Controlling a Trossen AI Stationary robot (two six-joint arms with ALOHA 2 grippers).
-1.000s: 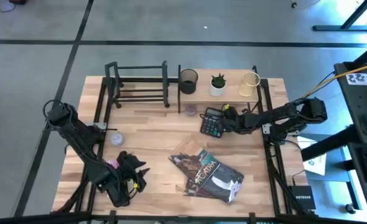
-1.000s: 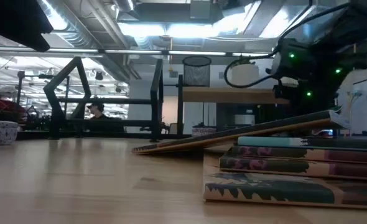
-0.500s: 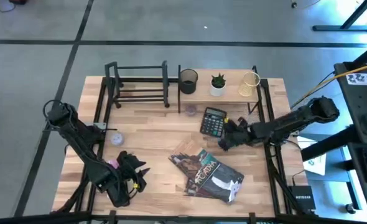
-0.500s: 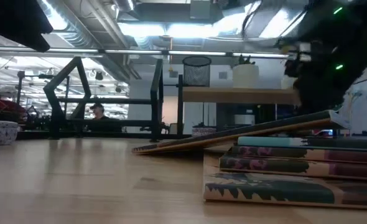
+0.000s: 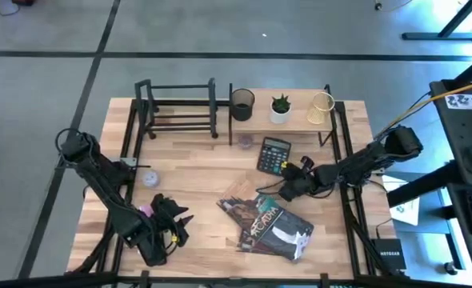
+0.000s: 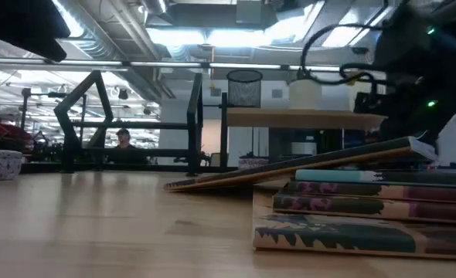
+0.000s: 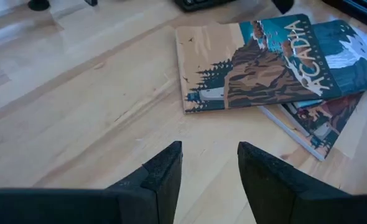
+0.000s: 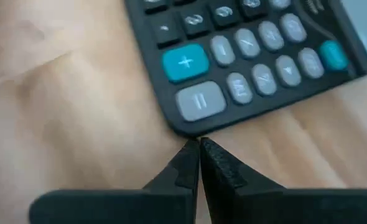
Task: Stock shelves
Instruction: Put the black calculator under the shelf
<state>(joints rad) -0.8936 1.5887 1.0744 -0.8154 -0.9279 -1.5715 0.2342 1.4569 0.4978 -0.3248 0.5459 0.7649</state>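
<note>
The right gripper (image 5: pixel 287 187) is hovering low over the table (image 5: pixel 196 172), its fingers pressed together on nothing, tips sitting just beside the calculator (image 5: pixel 274 154). The left gripper (image 5: pixel 174 220) is waiting near the table's front left, fingers parted and empty, facing the pile of books (image 5: pixel 270 226). At the back, the black book rack (image 5: pixel 178 110) is standing bare. Beside it, the wooden shelf (image 5: pixel 294 117) is carrying a mesh pen cup (image 5: pixel 242 104), a potted plant (image 5: pixel 280 107) and a gold wire holder (image 5: pixel 322 108); whether cup or holder is holding anything, I cannot tell.
</note>
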